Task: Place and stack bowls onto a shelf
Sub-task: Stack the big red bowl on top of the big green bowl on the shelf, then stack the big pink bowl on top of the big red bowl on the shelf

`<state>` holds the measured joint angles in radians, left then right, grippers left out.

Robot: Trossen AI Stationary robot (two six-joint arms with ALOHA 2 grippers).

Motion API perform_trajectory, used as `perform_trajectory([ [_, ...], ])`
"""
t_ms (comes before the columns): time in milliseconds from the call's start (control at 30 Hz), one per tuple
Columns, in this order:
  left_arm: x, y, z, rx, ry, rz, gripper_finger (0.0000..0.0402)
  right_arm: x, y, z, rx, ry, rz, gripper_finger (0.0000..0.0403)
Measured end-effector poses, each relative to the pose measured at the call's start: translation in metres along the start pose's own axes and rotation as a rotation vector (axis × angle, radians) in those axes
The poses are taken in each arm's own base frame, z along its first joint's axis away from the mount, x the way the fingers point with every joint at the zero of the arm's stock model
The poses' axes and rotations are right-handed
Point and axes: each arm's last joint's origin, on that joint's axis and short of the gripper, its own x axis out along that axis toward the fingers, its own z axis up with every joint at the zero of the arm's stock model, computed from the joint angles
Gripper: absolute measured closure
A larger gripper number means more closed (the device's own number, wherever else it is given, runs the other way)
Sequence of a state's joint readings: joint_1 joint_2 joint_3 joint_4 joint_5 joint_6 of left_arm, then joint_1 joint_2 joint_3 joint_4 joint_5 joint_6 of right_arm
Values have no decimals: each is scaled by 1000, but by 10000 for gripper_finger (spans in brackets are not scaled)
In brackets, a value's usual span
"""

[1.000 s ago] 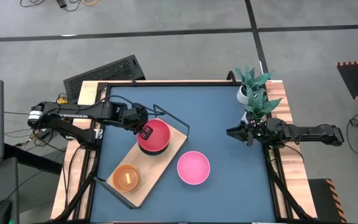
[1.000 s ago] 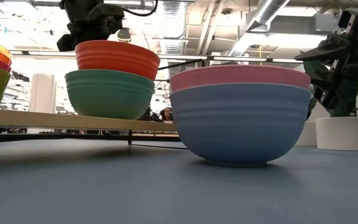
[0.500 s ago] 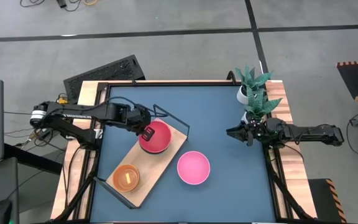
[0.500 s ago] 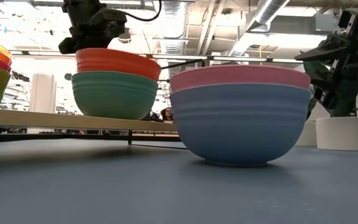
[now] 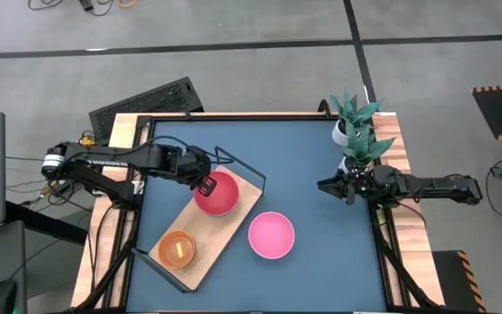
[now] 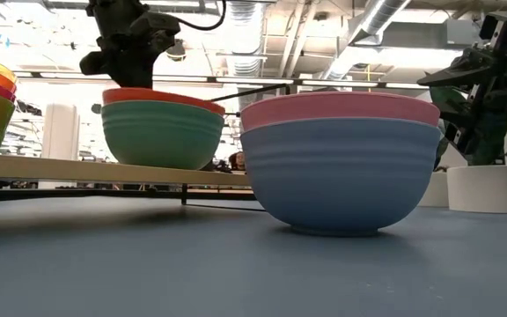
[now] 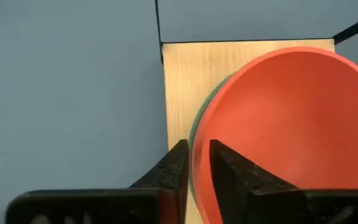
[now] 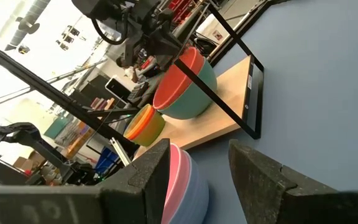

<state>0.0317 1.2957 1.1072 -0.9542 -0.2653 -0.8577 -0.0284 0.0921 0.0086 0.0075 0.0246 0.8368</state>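
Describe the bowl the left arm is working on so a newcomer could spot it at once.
On the shelf, at the end nearer the plant, a red bowl sits nested in a teal bowl. The left tool is releasing its rim, unlike the orange stack at the other end.

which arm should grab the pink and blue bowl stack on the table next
Probably left. The right gripper waits open near the pink bowl nested in the blue bowl, but the left gripper is releasing the red bowl rim on the shelf.

Open blue tabletop (image 5: 316,187) ahead of my right gripper (image 5: 322,185) | plant (image 5: 357,122) crowds its side | pink-over-blue bowl stack (image 5: 271,235) and shelf (image 5: 207,249) block the front left.
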Motion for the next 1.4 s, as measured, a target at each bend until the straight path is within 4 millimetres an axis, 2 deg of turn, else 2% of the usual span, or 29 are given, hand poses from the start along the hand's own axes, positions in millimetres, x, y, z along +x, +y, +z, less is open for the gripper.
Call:
perform_trajectory([
  [233, -2, 0, 1, 21, 28, -24, 279, 0, 0, 0, 0, 0, 0, 214],
  [433, -25, -7, 16, -9, -10, -118, 228, 0, 0, 0, 0, 0, 0, 214],
  [633, -61, -36, 34, 11, -215, -333, 223, 0, 0, 0, 4, 1, 0, 214],
  [733, -66, -59, 35, 49, -340, -433, 227, 0, 0, 0, 4, 1, 0, 214],
  [867, -48, -95, 30, 125, -402, -495, 228, 0, 0, 0, 4, 0, 0, 214],
  [1000, -13, -126, 20, 175, -380, -500, 228, 0, 0, 0, 3, 0, 0, 214],
  [1167, 33, -154, 7, 241, -293, -475, 228, 0, 0, 0, 4, 1, 0, 214],
  [1400, 66, -188, 5, 421, -232, -362, 229, 0, 0, 0, 10, 0, 0, 214],
])
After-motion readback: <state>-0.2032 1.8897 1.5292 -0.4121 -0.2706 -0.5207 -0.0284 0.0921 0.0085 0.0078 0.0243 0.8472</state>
